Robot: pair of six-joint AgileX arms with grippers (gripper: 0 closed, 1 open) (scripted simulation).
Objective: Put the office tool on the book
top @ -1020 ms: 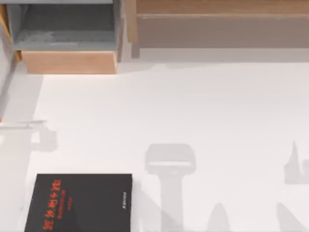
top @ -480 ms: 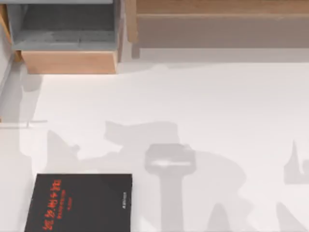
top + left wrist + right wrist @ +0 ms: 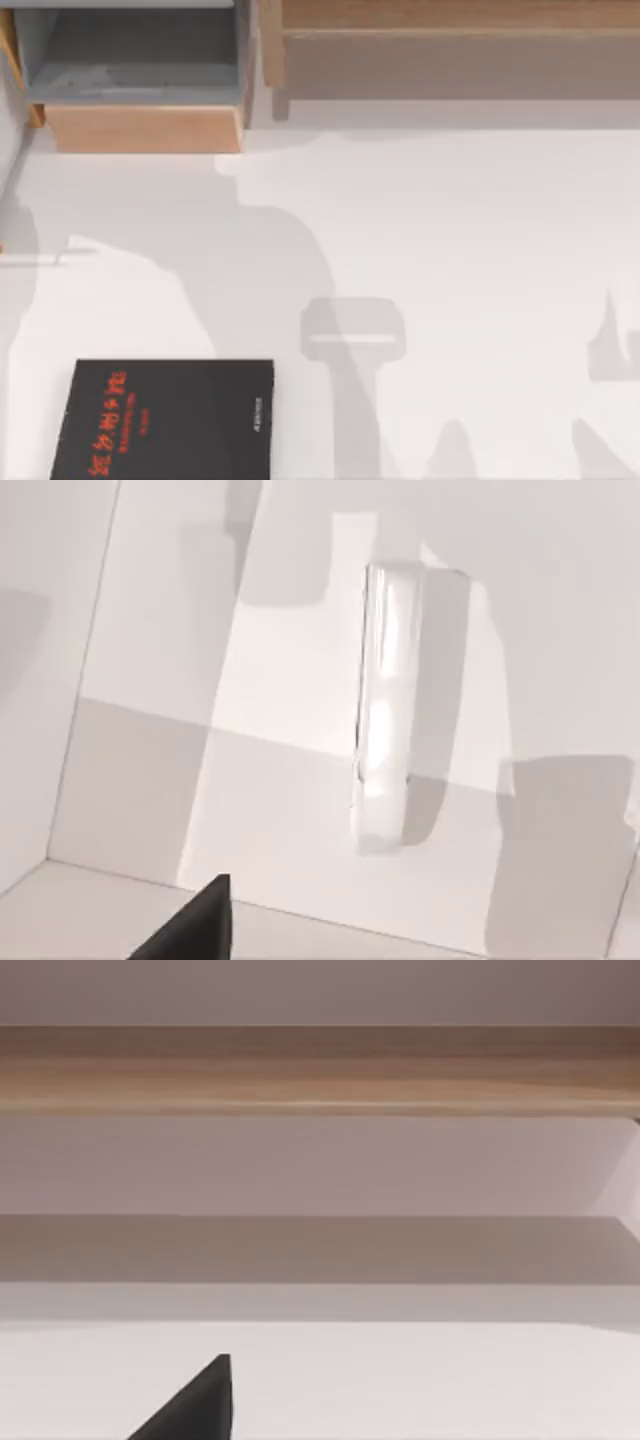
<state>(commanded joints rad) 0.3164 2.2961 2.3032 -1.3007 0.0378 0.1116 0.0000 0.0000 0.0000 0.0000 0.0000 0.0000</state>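
Observation:
The book (image 3: 170, 420), black-covered with red characters, lies flat at the table's front left. The office tool (image 3: 385, 705) is a slim, glossy, pale grey-white bar lying on the white tabletop, and the left wrist view looks down on it from above. In the top view it is a thin pale sliver (image 3: 60, 253) near the table's left edge, behind the book and apart from it. A dark wedge (image 3: 195, 925) of my left gripper juts into the left wrist view, well short of the tool. A like wedge (image 3: 195, 1405) of my right gripper faces the back shelf.
An open wooden drawer (image 3: 140, 128) with a grey inside stands at the back left. A long wooden shelf (image 3: 450, 40) runs along the back, also seen in the right wrist view (image 3: 320, 1065). Arm shadows lie across the white tabletop (image 3: 480, 250).
A large arm shadow has swept from the table's middle toward the back left. The book and the office tool have not moved.

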